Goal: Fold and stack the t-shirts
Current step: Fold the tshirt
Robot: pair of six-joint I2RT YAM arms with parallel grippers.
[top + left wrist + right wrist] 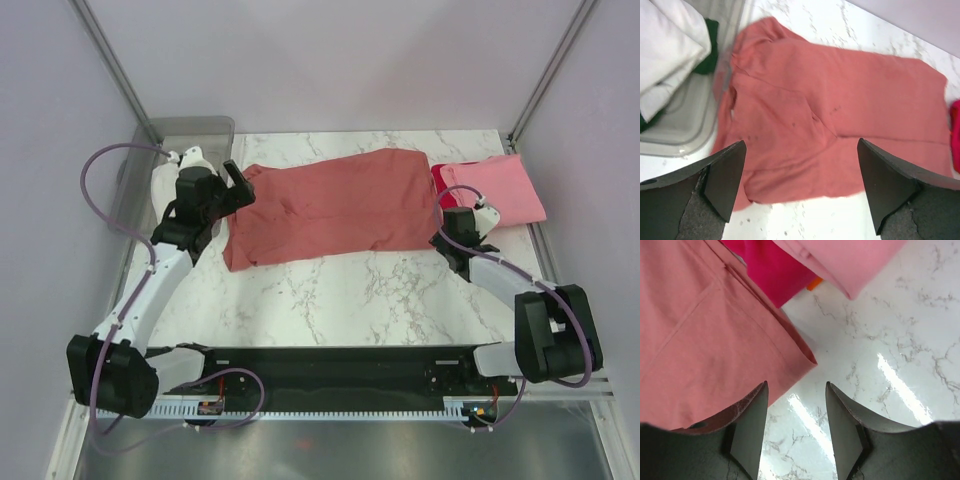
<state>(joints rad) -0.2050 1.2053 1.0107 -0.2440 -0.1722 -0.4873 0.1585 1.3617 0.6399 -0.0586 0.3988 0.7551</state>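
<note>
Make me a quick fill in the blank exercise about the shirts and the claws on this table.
The salmon-red t-shirt lies spread on the ____ table.
The light pink t-shirt lies folded on a bright ____ t-shirt.
The left claw and the right claw are both ____, holding nothing.
The clear bin stands at the table's far ____ corner.
Missing words: marble; red; open; left.
</note>
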